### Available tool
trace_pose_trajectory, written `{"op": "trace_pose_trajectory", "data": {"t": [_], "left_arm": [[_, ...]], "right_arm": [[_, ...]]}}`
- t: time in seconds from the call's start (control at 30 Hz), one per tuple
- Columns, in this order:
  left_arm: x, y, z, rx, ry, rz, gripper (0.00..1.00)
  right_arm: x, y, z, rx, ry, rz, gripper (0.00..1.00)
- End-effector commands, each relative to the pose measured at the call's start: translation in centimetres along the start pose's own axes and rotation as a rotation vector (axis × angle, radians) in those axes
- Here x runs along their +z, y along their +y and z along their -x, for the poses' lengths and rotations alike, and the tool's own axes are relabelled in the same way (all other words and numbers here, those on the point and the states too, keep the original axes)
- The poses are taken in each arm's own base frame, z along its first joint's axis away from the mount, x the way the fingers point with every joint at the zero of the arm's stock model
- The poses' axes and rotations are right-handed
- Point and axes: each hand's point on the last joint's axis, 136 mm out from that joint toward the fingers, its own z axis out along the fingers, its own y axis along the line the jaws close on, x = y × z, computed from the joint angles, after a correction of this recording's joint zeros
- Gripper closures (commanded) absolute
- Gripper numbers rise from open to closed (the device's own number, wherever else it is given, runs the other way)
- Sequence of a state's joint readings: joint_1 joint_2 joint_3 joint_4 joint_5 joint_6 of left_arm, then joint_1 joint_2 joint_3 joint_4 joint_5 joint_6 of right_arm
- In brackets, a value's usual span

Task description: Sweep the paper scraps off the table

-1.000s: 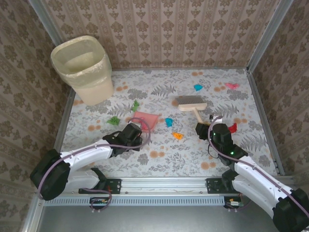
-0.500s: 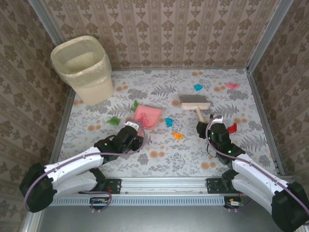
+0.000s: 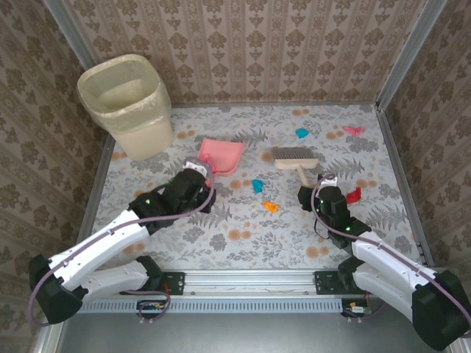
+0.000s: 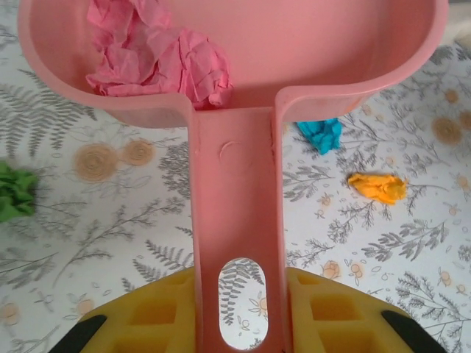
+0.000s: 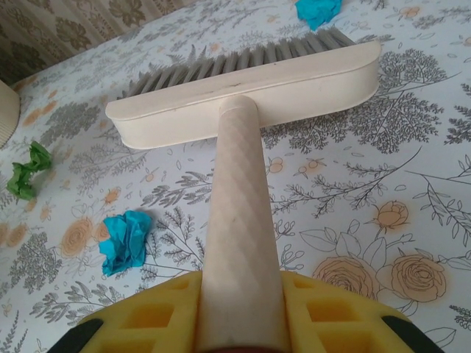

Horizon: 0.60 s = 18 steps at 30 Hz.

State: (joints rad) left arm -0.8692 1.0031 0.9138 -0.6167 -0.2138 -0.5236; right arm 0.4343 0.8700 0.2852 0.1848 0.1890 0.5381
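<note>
My left gripper is shut on the handle of the pink dustpan, which it holds above the table. A crumpled pink paper scrap lies inside the pan. My right gripper is shut on the handle of the cream brush, bristles pointing away. Loose paper scraps lie around: blue, orange, red, blue, pink, green.
A cream waste bin stands at the far left corner, just beyond the dustpan. Patterned walls and a metal frame close the table on three sides. Open cloth lies in front of both arms.
The left arm has lifted the dustpan nearly straight up. The brush and right gripper have barely shifted.
</note>
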Motion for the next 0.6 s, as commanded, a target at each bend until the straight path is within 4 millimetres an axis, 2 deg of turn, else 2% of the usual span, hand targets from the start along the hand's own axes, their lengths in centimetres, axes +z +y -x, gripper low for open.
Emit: {"op": "trace_pose_trajectory", "data": {"t": [0.0, 0.17, 0.43, 0.57], "left_arm": [[-1.7, 0.9, 2.0, -0.025, 0.026, 0.038, 1.00], [-3.4, 0.9, 6.4, -0.053, -0.003, 0.049, 1.00], [-4.1, 2.1, 12.8, -0.236, -0.040, 0.010, 1.00], [-4.4, 3.5, 16.5, -0.342, -0.093, -0.017, 1.00]], "right_arm": [[0.0, 2.3, 2.8, 0.017, -0.058, 0.077, 1.00], [0.4, 2.8, 2.5, 0.006, -0.031, 0.093, 1.00], [0.8, 3.6, 2.1, -0.004, 0.001, 0.126, 1.00], [1.0, 3.9, 1.9, -0.009, 0.014, 0.139, 1.00]]}}
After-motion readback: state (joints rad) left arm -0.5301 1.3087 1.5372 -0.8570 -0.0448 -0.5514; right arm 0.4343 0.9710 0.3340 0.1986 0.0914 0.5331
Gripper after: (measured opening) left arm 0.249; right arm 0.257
